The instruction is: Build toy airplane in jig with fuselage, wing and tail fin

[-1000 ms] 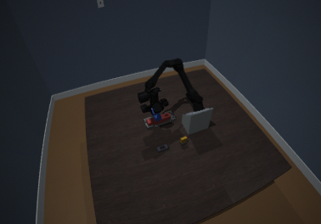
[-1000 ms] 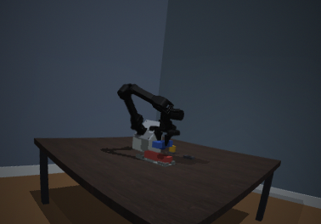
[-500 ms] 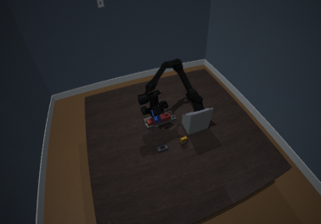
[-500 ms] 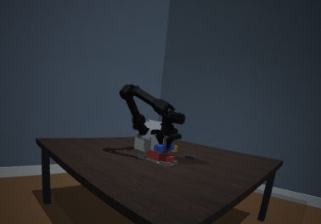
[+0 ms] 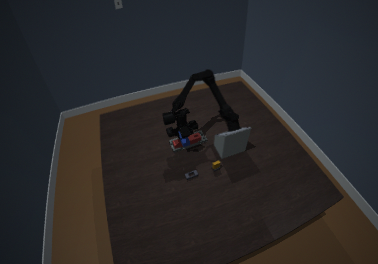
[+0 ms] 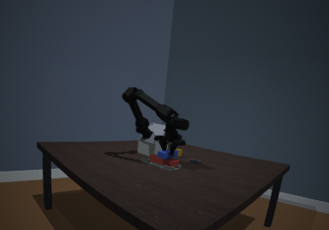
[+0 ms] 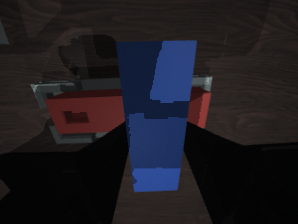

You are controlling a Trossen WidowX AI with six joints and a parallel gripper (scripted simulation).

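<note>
arm: black six-joint arm arched from its base behind a white box, wrist pointing down over the jig
gripper: jaws pinching the blue wing, one dark finger on each long side in the wrist view
wing: blue slab, held lengthwise between the fingers, crossing over the red fuselage; in the exterior view it sits right on top of the red part, cannot tell if its tab is in the socket
fuselage: red block lying in the grey cradle, long axis across the wrist view; square socket near its left end open, nothing in it
fuselage, other views: red under the wrist in the top view; red on the jig in the exterior view
cradle: grey jig, frame edges showing around the red block on left and right; flat on the counter
tail fin: small yellow piece on the counter, in front of the white box, well apart from the jig
other item: small grey object on the counter, near the yellow piece, apart from the jig
counter: dark wood top on dark legs
room: blue-grey walls, brown floor, white baseboard
</note>
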